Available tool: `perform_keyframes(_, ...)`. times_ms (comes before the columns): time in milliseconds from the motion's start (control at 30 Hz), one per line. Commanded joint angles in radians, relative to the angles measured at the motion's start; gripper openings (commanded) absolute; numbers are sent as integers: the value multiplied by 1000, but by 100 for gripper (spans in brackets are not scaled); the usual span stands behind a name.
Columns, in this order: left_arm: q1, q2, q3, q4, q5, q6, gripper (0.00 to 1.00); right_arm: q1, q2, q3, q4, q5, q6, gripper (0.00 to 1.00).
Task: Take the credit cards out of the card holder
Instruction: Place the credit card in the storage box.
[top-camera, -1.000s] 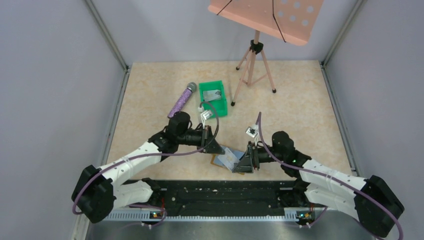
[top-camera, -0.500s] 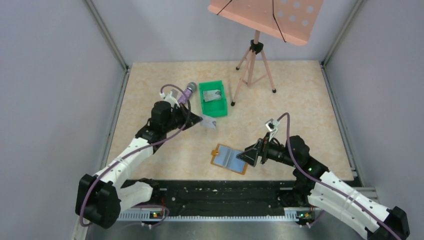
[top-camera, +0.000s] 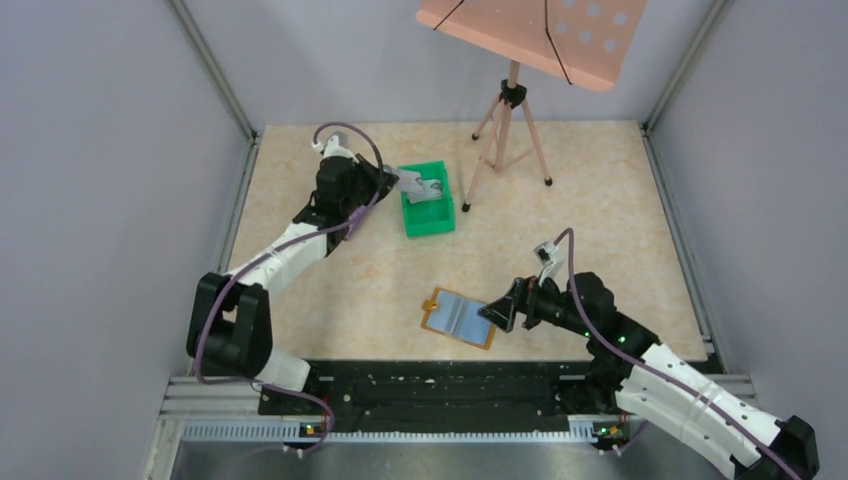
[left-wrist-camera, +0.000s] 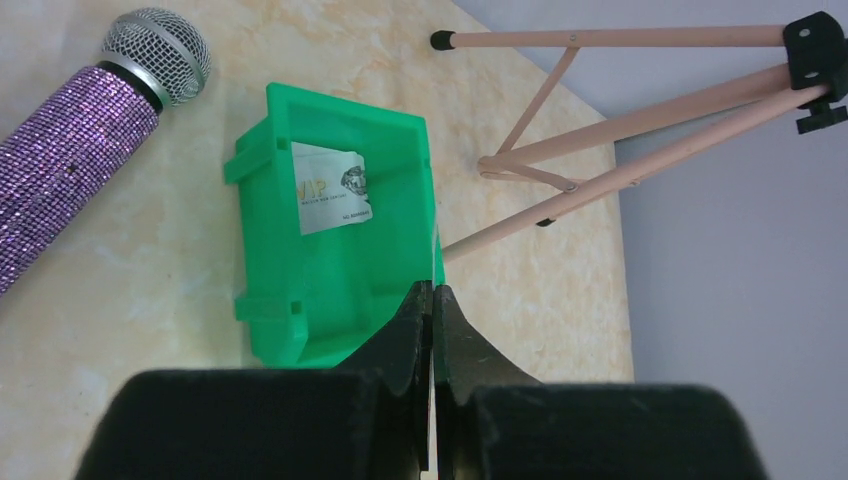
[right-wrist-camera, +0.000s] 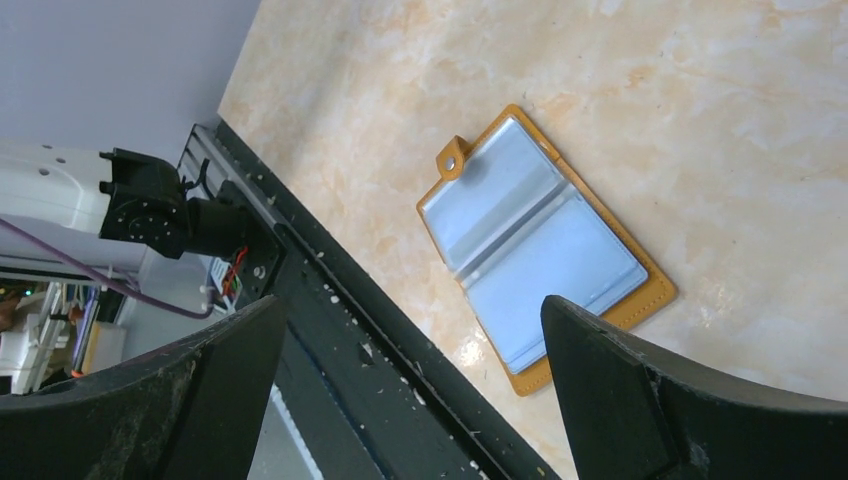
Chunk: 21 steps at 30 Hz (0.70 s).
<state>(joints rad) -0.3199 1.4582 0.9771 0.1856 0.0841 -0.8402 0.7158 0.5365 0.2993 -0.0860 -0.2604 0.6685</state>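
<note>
Card holder (top-camera: 458, 318) lies open just beside the right gripper (top-camera: 494, 312), jaws wide apart; left gripper (left-wrist-camera: 432, 292) clamps a credit card (top-camera: 409, 181) over the green bin (top-camera: 437, 222).

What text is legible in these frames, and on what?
"VIP": on the silvery card lying in the green bin.
Small print under "VIP" on that card: too small to read.
Card holder: no text visible.
</note>
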Motion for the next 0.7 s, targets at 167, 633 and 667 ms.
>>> perform_keyframes(167, -3, 148, 58, 137, -1, -93, 0, -7, -10, 100, -71, 52, -69, 99)
perform_keyframes(633, -36, 233, 133, -72, -127, -98, 0, -7, -7, 97, -80, 44, -57, 99)
perform_keyframes(667, -41, 237, 139, -80, -135, -96, 0, -8, -8, 97, -79, 45, -55, 99)
